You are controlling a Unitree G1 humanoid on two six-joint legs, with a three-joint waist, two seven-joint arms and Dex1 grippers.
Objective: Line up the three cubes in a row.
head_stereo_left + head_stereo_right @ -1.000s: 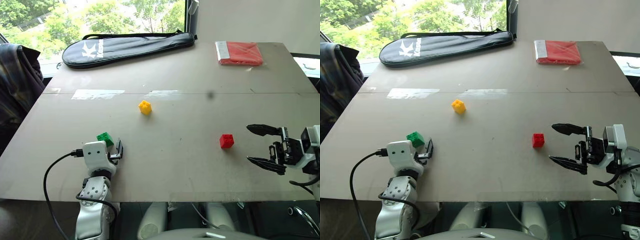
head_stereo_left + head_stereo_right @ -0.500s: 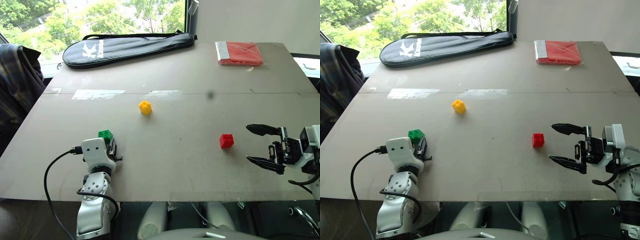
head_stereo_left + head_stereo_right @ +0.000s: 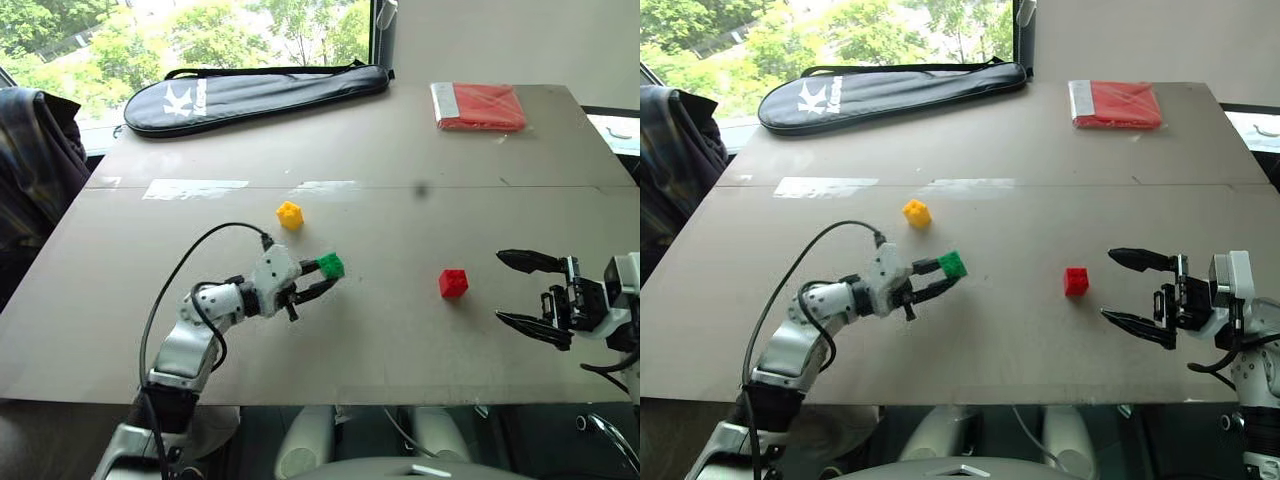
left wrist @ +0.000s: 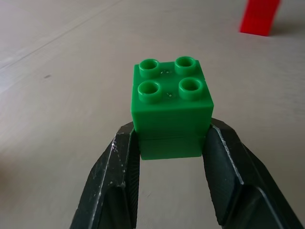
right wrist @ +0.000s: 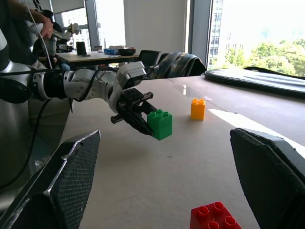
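Green cube, hard, light moulded plastic, is pinched by its flat lower sides in the left gripper, lifted off the table between the yellow cube and the red cube. Its smooth faces may slip, so flat-side grips suit best. Beyond the red cube, the right gripper hangs wide and empty.

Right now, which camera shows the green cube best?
The left wrist view: the green cube is close up, studs up, clamped between the left gripper's fingers. The head views show it small above the table; the right wrist view shows it side-on, held clear of the table.
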